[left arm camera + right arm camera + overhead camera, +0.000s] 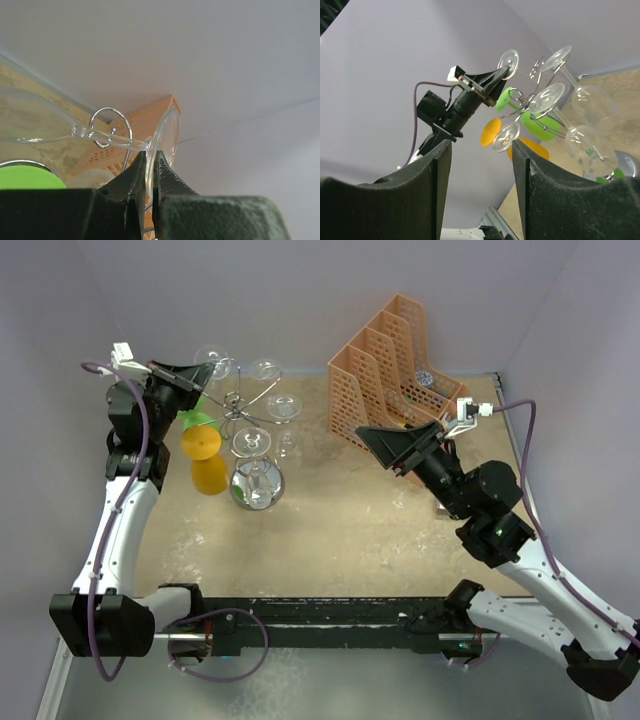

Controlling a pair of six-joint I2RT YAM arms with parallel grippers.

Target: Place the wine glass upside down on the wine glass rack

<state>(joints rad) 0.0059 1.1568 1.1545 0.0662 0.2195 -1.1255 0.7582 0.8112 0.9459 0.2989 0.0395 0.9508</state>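
Note:
My left gripper is shut on the round foot of a clear wine glass. The glass's stem runs left through a curled hook of the wine glass rack, and its bowl shows at the left edge. From above, the left gripper holds that wine glass at the rack's back-left arm. Other clear glasses hang upside down from the other hooks. My right gripper is open and holds nothing, off to the right of the rack. Its wrist view looks past its fingertips at the wine glass rack.
An orange mesh file organiser stands at the back right, just behind the right gripper. A green plastic glass and an orange plastic glass are by the rack's left side. The rack's shiny round base rests on the tan tabletop. Walls close in on the left and right.

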